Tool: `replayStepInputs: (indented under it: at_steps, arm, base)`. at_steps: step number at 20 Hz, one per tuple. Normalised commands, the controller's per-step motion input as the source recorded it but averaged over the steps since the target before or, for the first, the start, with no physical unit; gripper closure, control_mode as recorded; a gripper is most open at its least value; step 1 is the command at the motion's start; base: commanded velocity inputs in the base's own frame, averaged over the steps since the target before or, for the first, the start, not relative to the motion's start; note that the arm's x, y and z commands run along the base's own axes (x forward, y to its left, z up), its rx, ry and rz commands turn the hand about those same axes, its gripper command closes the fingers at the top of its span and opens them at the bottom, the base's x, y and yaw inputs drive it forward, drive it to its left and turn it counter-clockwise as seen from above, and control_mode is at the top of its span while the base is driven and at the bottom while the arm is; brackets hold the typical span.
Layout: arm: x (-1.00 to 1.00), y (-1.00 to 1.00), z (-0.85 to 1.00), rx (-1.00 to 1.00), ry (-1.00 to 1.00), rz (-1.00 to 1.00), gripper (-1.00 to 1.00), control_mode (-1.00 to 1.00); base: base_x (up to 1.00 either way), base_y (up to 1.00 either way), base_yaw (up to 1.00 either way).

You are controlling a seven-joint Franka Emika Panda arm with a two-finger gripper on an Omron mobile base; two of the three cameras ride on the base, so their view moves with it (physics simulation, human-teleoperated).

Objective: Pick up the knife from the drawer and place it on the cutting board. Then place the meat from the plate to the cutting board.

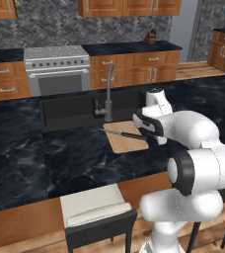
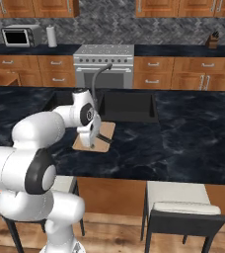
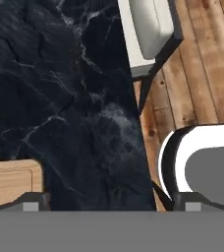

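One island tabletop (image 1: 45, 158): black marble with white veining, spanning the foreground in both base views; it also showed in the hand view (image 3: 60, 98).
Range (image 1: 57, 69): stainless steel, set against the back wall between reddish-brown cabinets.
Sink (image 2: 129, 106): dark recessed basin in the tabletop, with a grey curved faucet (image 1: 108, 94) at its near edge.
Stools: one pale-cushioned seat (image 1: 94, 205) below the near edge of the tabletop in the left base view; another (image 2: 181, 197) in the right base view.
Cutting board (image 1: 122, 141): light tan rectangle, lay flat on the tabletop just in front of the faucet; its corner appeared at the lower left of the hand view (image 3: 11, 184).
Knife (image 1: 124, 134): lay on the cutting board, grey blade toward the faucet side and dark handle toward the arm, the blade tip reaching past the board's edge.
Fingers: gripper (image 2: 92, 143) hung over the bare tabletop beside the cutting board, pointing down; fingers (image 3: 33, 203) were spread wide with nothing between them.
Toaster oven (image 2: 19, 35): on the rear counter, with a paper towel roll (image 2: 51, 35) just beside it.
Knife block (image 2: 213, 40): on the rear counter, at the far right.
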Motion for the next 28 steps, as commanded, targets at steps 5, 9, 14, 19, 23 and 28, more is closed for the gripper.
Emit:
replayStepInputs:
  at_steps: [5,9,14,19,23,28]
  arm:
    - [-0.35,0.00,0.38,-0.21,0.00,0.99,-1.00,-1.00]
    - [-0.26,0.00,0.25,-0.12,0.00,1.00,-1.00,-1.00]
    - [-0.28,0.00,0.23,-0.10,0.07,0.98,-1.00,-1.00]
    - [-0.30,0.00,0.26,-0.05,0.23,0.88,-1.00,-1.00]
    - [-0.17,0.00,0.37,-0.10,0.29,0.61,-1.00,-1.00]
    - [-0.66,0.00,0.35,-0.05,-0.12,0.10,-1.00,-1.00]
  base:
    - [0.00,0.00,0.00]
    - [0.00,0.00,0.00]
    - [0.00,0.00,0.00]
    - [0.00,0.00,0.00]
    - [0.00,0.00,0.00]
    - [0.00,0.00,0.00]
